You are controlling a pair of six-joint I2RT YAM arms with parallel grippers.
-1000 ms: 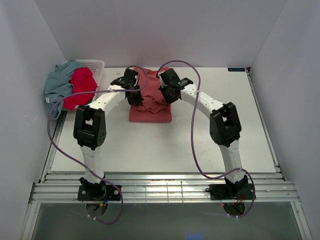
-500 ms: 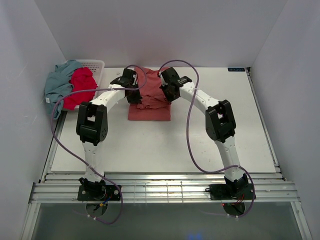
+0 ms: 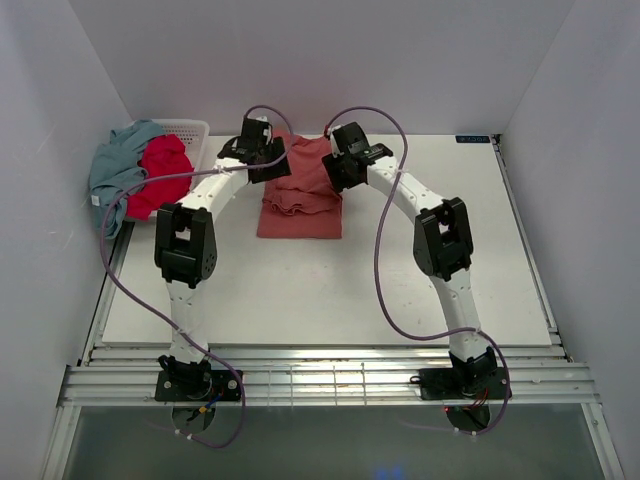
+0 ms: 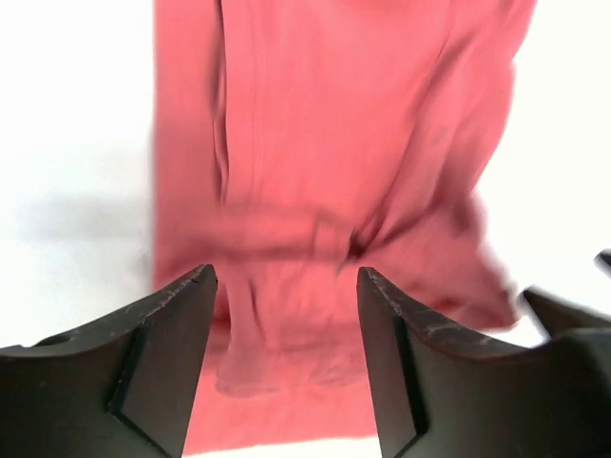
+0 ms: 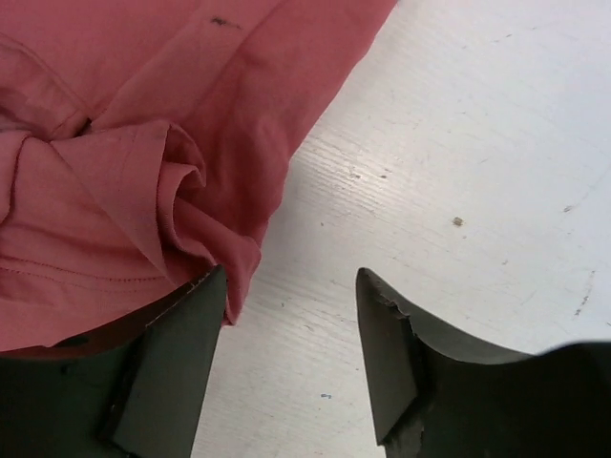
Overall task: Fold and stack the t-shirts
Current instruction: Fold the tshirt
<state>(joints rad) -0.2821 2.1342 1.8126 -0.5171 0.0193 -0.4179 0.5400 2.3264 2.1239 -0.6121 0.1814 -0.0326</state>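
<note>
You have the dusty salmon-red t-shirt (image 3: 300, 200) lying in a rough rectangle at the far middle of the tabletop (image 3: 400, 285), with bunched folds across it. Your left claw (image 4: 286, 277) hangs over the shirt's far left part, fingers apart and holding nothing. Your right claw (image 5: 291, 277) is at the shirt's far right edge, also spread and empty, one finger by the cloth's rim and the other over bare tabletop. At the far left, the bright crimson t-shirt (image 3: 160, 175) and the grey-blue t-shirt (image 3: 113, 165) lie heaped in the white basket (image 3: 192, 128), spilling over its left side.
</note>
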